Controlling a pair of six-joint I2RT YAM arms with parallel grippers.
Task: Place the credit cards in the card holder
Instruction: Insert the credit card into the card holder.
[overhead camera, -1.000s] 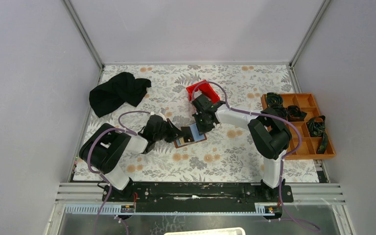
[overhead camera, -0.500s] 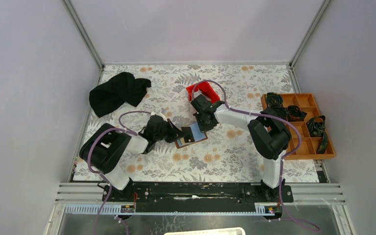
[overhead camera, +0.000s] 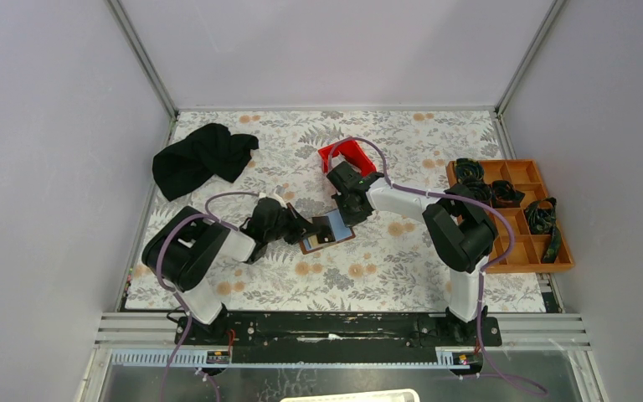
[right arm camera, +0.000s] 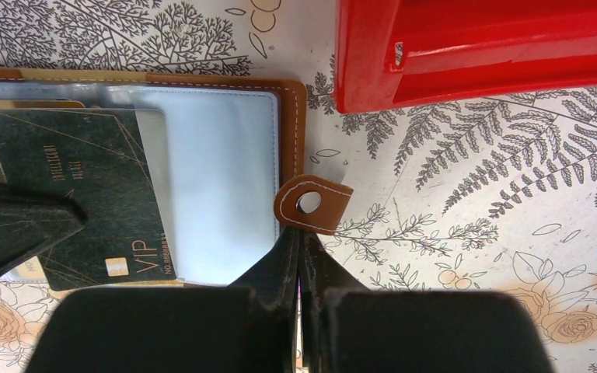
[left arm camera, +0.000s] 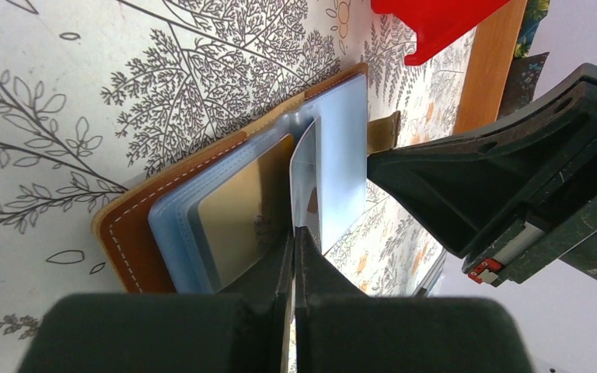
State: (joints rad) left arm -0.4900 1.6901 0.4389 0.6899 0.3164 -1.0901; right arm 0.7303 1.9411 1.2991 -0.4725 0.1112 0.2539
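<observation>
Right wrist: right gripper (right arm camera: 301, 252) pinches card holder (right arm camera: 288, 116) tab (right arm camera: 313, 203) at 3 o'clock; left gripper (left arm camera: 295, 237) clamps credit card (right arm camera: 78, 194), barely shifted, not yet seated.

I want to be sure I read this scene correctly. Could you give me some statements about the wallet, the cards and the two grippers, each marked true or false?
1. The card holder lies open. True.
2. The left gripper is open and holds nothing. False: it is shut on a dark card, held over the open holder.
3. The dark card shows the letters VIP. True.
4. The red bin stands on top of the card holder. False: it stands beside it, with a strip of floral cover between them.
5. The right gripper is closed, its tips at the holder's tab clasp. True.
</observation>
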